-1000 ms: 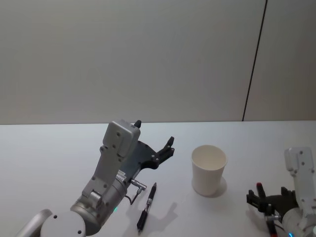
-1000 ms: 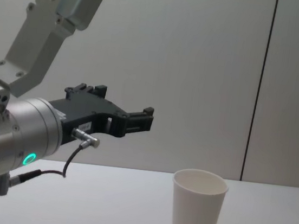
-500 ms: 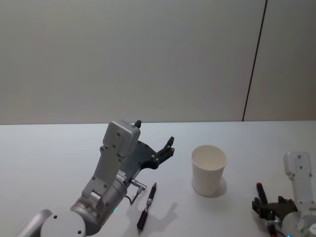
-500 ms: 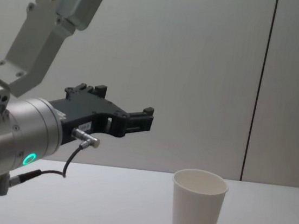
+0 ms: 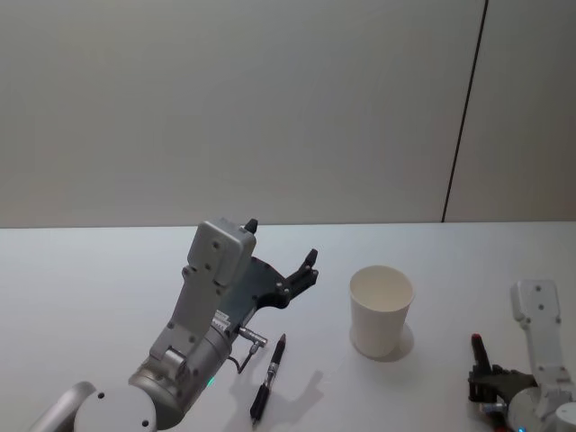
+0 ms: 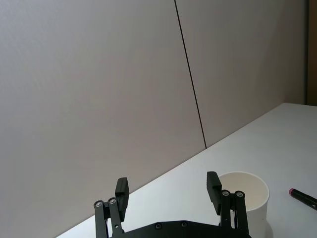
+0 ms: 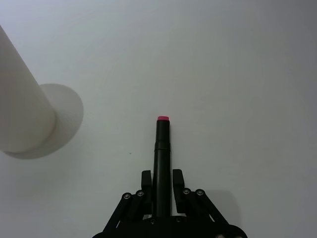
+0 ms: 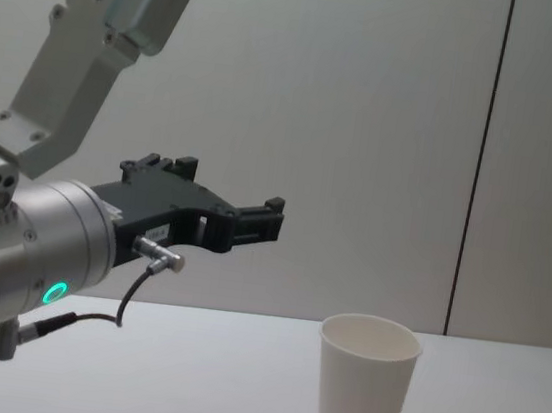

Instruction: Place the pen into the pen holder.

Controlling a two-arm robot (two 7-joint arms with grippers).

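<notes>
Right-wrist view: claw [image 7: 161, 174] tight on pen [image 7: 162, 141]

We're looking at what seems a bare robotics lab or test room: a plain white surface [image 5: 90, 288] runs back to a blank grey panelled wall [image 5: 225, 108], split by one dark vertical seam [image 5: 463, 108]. A silver robot arm [image 5: 193, 315] with a glowing green ring [image 8: 54, 292] looms over it, and we've got a paper cup [image 5: 381, 310] and a pen [image 5: 268, 378] laid out like test props.
</notes>
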